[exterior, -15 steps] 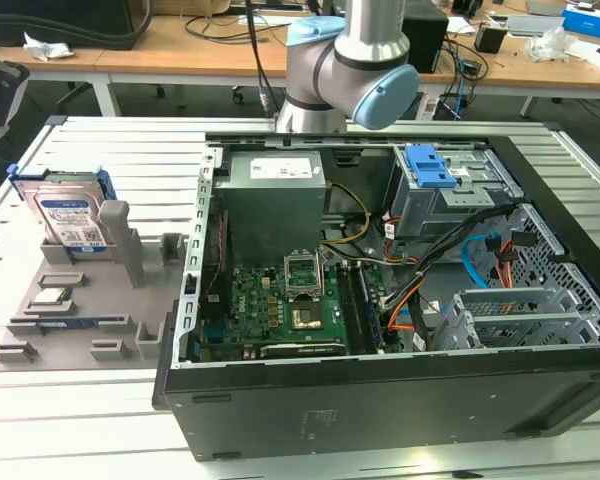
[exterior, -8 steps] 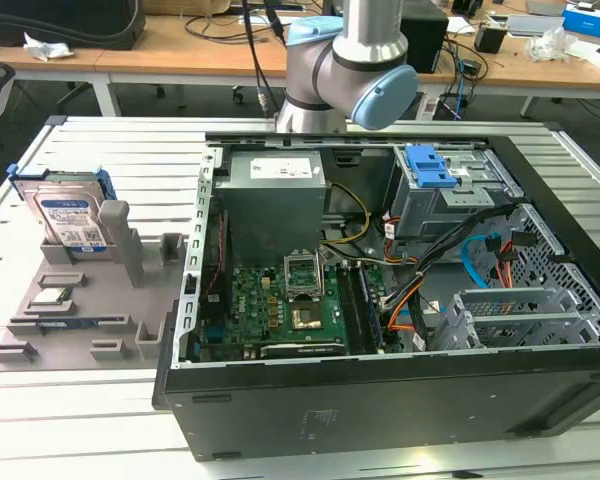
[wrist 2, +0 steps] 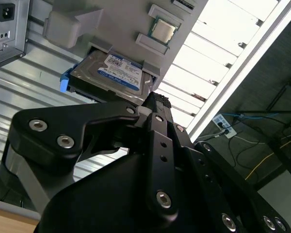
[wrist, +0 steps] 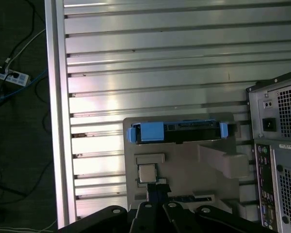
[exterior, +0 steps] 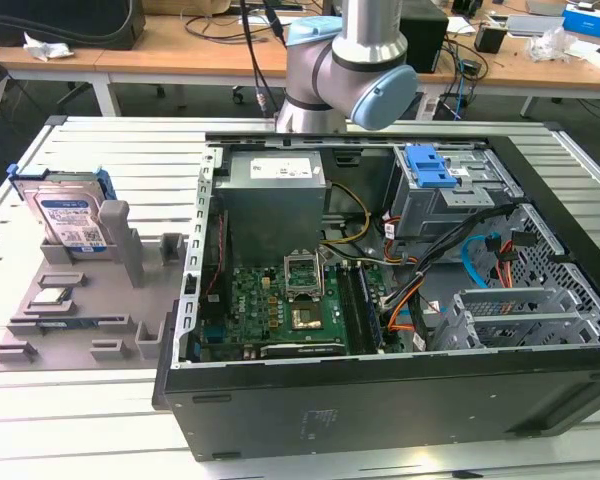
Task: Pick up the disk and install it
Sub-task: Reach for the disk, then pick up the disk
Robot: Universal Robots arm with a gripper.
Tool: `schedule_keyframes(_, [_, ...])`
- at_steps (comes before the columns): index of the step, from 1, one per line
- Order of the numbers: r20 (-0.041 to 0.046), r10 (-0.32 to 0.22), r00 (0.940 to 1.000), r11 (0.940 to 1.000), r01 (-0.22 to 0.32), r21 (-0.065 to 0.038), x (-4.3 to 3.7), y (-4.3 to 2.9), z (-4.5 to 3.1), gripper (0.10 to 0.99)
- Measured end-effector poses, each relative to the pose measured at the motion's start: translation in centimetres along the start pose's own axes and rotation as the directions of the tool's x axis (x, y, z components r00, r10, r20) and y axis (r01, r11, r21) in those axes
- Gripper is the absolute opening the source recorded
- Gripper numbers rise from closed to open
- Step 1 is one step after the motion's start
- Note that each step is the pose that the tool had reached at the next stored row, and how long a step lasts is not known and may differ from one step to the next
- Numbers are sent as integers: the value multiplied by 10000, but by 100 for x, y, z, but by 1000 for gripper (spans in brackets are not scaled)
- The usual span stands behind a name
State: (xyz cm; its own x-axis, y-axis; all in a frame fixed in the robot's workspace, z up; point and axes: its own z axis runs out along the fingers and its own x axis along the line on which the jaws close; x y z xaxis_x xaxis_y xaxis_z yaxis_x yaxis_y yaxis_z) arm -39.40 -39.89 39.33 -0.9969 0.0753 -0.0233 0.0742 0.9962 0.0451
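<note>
The disk is a silver hard drive with a white-and-blue label and blue side rails. It stands on edge in a slot at the back of a grey holder, on the exterior view's left. Both wrist views look down on it: its label shows in the second wrist view, its blue-railed upper edge in the first. My gripper hovers above the holder, clear of the disk. Its black fingertips sit close together with nothing between them.
A small silver square chip lies on the holder in front of the disk. The open computer case lies on the slatted table at the exterior view's right, with a blue-latched grey drive cage inside. The arm rises behind the case.
</note>
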Motion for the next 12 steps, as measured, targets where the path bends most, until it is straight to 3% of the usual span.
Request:
schedule_keyframes(10, [0,-2,10000,10000,2,0,2,0,0,106])
schedule_keyframes(12, [-12,-256,9997,9997,256,-6,3,0,-1,106])
